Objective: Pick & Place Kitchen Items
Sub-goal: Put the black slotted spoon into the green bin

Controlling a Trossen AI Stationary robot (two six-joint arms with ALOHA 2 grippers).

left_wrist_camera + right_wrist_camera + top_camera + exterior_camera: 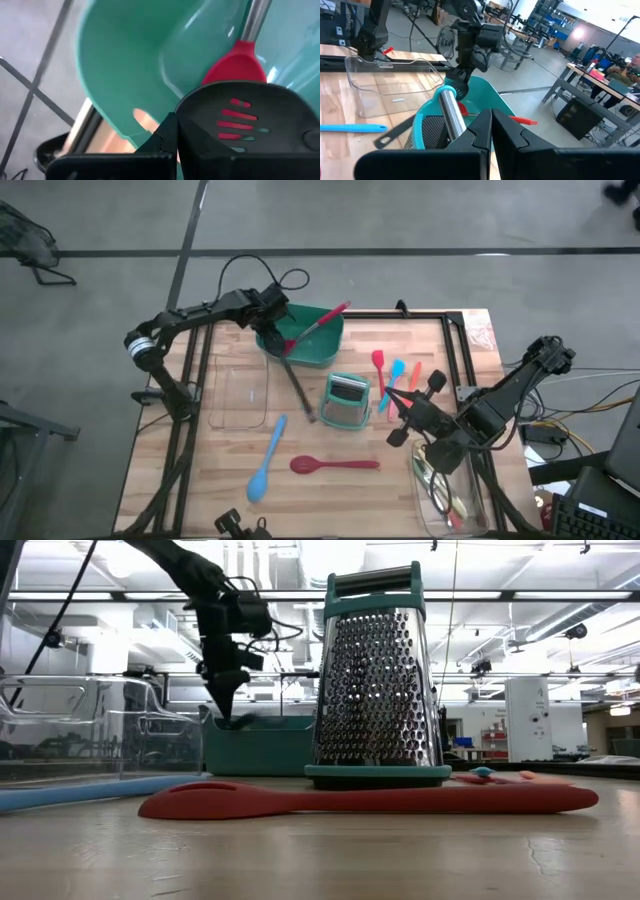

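A green tub [305, 335] stands at the table's far middle. In it lies a red spoon [240, 62], its handle [335, 310] sticking out over the rim. A black slotted spoon has its head [240, 115] in the tub and its handle [297, 390] slanting out toward the table. My left gripper [272, 330] is shut and points down into the tub's left side, right at that head. My right gripper [395, 405] is shut with nothing seen between its fingers, to the right of the grater [347, 400]. A blue spoon [265, 460] and a red spoon [335, 465] lie near the front. Four small utensils [397, 372] lie behind the right gripper. My left gripper has its shut fingers [167, 137] against the lower edge of the slotted spoon's head [200, 107], coming from above. The fingers hide where they meet, so I cannot tell whether they touch it. The head faces the camera, over the red spoon.
A clear plastic tray [240, 390] stands left of the tub. Another clear tray [450, 495] with items in it stands at the front right. The steel grater with its teal frame [375, 680] stands upright mid-table. There is bare wood at the near left.
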